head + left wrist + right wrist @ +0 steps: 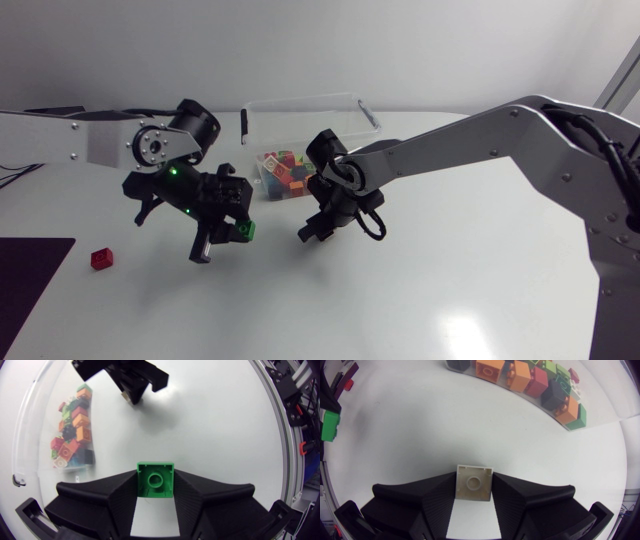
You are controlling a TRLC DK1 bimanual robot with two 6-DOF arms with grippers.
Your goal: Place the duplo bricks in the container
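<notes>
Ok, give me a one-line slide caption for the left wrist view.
Left gripper shut on a small green plastic duplo brick, clear plastic container of coloured bricks ahead.

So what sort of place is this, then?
Likely a robotics lab: the left gripper holds a green brick, the right gripper a white brick, over a white table beside a clear container.

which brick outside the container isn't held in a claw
The small red plastic brick lying alone on the white table by the dark mat; the green brick sits in the left claw, the cream brick in the right claw.
</notes>
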